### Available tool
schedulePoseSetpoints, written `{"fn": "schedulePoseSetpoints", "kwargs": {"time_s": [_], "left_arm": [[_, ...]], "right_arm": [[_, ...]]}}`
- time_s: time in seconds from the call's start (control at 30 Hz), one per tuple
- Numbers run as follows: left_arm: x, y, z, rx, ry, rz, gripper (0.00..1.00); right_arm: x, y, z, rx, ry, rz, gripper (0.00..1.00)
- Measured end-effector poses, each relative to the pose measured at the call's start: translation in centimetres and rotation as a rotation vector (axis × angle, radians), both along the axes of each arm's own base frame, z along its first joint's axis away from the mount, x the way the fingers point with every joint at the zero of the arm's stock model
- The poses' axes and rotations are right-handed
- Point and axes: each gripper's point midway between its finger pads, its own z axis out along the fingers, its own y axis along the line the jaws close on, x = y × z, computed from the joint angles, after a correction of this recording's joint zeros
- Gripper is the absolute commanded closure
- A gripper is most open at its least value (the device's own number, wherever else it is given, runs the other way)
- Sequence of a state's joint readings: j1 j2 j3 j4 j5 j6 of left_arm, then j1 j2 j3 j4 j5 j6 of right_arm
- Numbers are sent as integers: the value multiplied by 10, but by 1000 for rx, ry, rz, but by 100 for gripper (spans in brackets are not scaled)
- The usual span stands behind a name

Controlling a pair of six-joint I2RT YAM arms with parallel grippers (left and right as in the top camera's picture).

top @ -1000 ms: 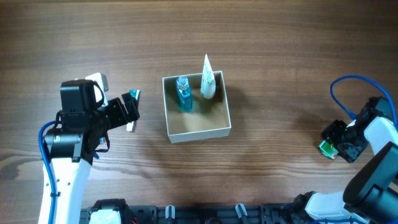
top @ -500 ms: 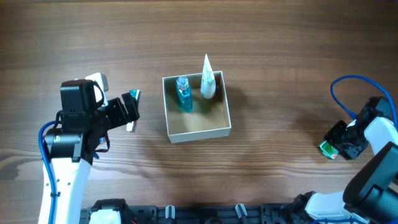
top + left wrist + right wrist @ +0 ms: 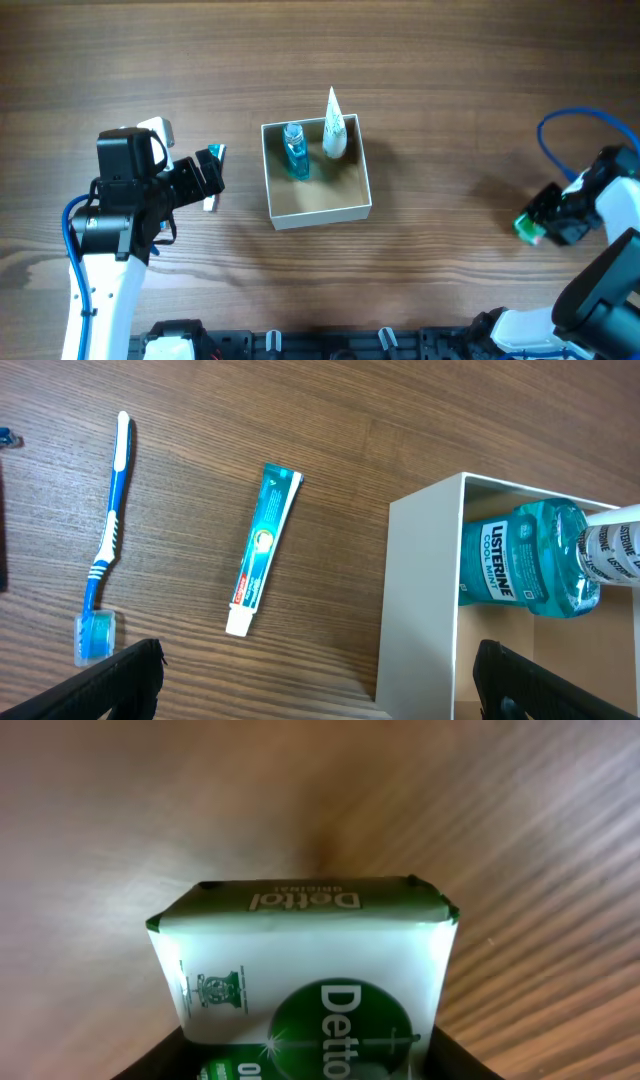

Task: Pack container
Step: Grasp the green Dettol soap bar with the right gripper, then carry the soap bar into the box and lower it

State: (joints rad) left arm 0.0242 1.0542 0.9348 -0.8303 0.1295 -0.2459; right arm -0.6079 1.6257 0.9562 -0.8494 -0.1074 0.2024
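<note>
The container [image 3: 325, 213], a white-walled box with a tan inside, stands mid-table. In it are a blue Listerine bottle [image 3: 295, 150] and a white tube [image 3: 334, 135]. My left gripper [image 3: 210, 175] is open and empty just left of the box. Its view shows the box wall [image 3: 420, 600], the Listerine bottle [image 3: 520, 565], a teal toothpaste tube [image 3: 265, 548] and a blue toothbrush [image 3: 108, 530] lying on the table. My right gripper [image 3: 535, 225], at the far right, is shut on a green-and-white Dettol soap bar [image 3: 300, 970], which also shows in the overhead view [image 3: 526, 228].
The table is brown wood [image 3: 450, 120]. A blue cable [image 3: 560, 135] loops above the right arm. The left arm hides most of the toothpaste and toothbrush in the overhead view. A black rail [image 3: 330, 340] runs along the front edge.
My right gripper has shifted slightly up with the soap bar in it. The left arm and the box contents have not moved.
</note>
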Motion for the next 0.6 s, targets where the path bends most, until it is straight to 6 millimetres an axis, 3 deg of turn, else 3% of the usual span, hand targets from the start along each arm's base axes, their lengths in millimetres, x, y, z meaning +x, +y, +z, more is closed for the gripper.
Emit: {"fn": "schedulePoseSetpoints", "kwargs": {"time_s": [0.07, 0.17, 0.27, 0.4, 0.5, 0.6], "left_arm": [[0, 0, 0, 0, 0, 0, 0], [0, 0, 0, 0, 0, 0, 0], [0, 0, 0, 0, 0, 0, 0], [0, 0, 0, 0, 0, 0, 0], [0, 0, 0, 0, 0, 0, 0], [0, 0, 0, 0, 0, 0, 0]], "right_arm": [[18, 0, 22, -14, -63, 38, 96], [50, 9, 74, -62, -181, 159, 96], [80, 38, 131, -129, -319, 363, 96], [101, 112, 192, -203, -481, 750, 96], [98, 167, 207, -229, -544, 1021, 96], [88, 218, 208, -237, -575, 1286, 96]]}}
